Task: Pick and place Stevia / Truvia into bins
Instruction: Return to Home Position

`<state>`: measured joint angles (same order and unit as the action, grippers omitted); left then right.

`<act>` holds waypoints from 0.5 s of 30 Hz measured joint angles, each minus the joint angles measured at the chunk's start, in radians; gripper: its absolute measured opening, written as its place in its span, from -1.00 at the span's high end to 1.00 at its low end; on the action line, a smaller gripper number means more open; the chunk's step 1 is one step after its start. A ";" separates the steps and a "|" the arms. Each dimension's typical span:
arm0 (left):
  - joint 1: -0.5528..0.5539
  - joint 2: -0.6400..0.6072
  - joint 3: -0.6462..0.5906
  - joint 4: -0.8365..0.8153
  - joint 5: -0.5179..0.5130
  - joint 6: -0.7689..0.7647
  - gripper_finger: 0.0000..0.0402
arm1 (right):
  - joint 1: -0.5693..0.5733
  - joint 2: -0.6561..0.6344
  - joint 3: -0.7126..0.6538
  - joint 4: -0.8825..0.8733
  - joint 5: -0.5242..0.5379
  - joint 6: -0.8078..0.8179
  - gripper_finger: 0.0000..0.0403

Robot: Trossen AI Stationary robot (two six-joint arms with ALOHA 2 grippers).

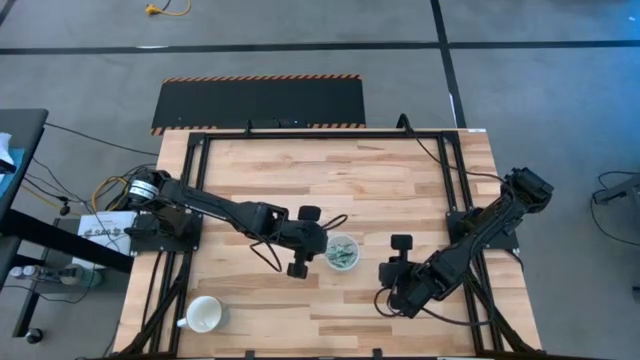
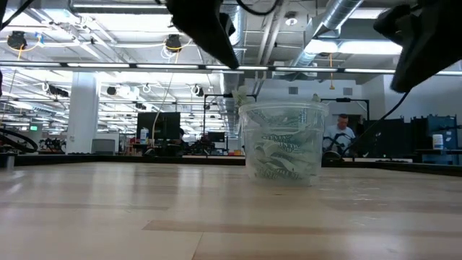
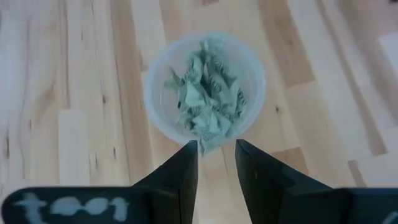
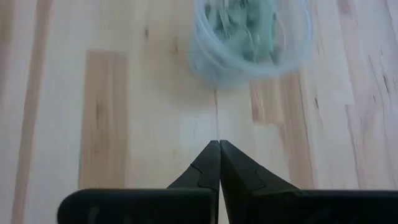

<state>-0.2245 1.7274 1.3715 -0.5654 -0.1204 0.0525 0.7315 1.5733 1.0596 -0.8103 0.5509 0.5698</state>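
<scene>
The clear plastic cup (image 1: 343, 253) stands upright on its base on the wooden table, near the middle. It holds a heap of pale green and white Stevia sachets (image 3: 208, 99); through its wall they show in the low view (image 2: 283, 148). My left gripper (image 3: 216, 149) hovers just left of the cup and above it, open. Its two fingertips stand over the cup's near rim with nothing between them. My right gripper (image 4: 219, 144) is shut and empty, to the right of the cup (image 4: 252, 40), above bare table and pointing toward it.
A white handled mug (image 1: 204, 316) stands near the table's front left corner. The black frame rails (image 1: 455, 180) run along the table's sides and back. Bare wood lies all around the cup.
</scene>
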 joint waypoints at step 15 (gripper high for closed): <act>0.080 -0.069 0.004 0.049 -0.004 0.093 0.51 | -0.007 -0.393 -0.047 -0.017 -0.112 -0.002 1.00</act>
<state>-0.1445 1.6588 1.3754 -0.5164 -0.1243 0.1458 0.7247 1.1800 1.0121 -0.8278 0.4387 0.5682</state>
